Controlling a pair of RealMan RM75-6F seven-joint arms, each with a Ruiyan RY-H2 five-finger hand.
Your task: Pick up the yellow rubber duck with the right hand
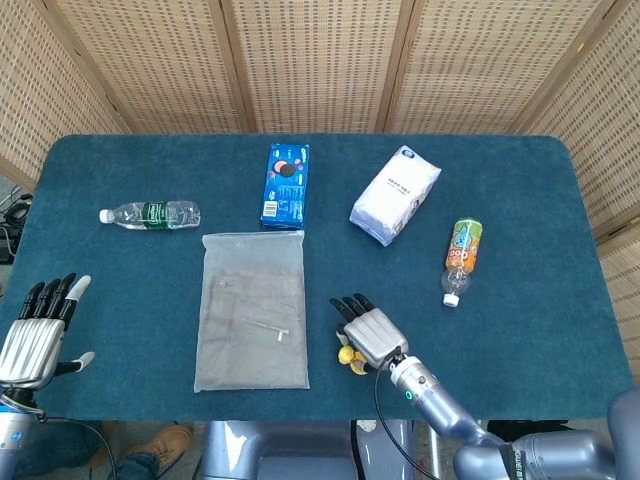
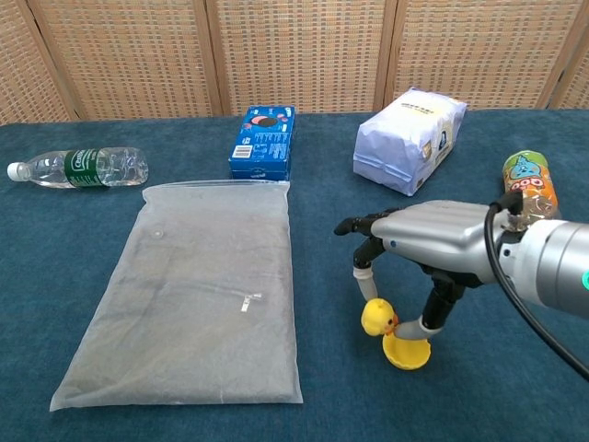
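Observation:
The small yellow rubber duck (image 2: 376, 318) hangs pinched between the thumb and a finger of my right hand (image 2: 425, 247), lifted above the blue table. In the head view the duck (image 1: 347, 354) peeks out at the lower left of the right hand (image 1: 369, 333). Just below the duck in the chest view lies a yellow cap (image 2: 407, 351). My left hand (image 1: 36, 332) hovers at the table's near left corner, its fingers spread and holding nothing; the chest view does not show it.
A clear plastic bag (image 1: 252, 311) lies flat left of the right hand. Further back are a blue cookie box (image 1: 285, 185), a white pouch (image 1: 394, 194), a water bottle (image 1: 151, 214) at the left and an orange drink bottle (image 1: 461, 259) at the right.

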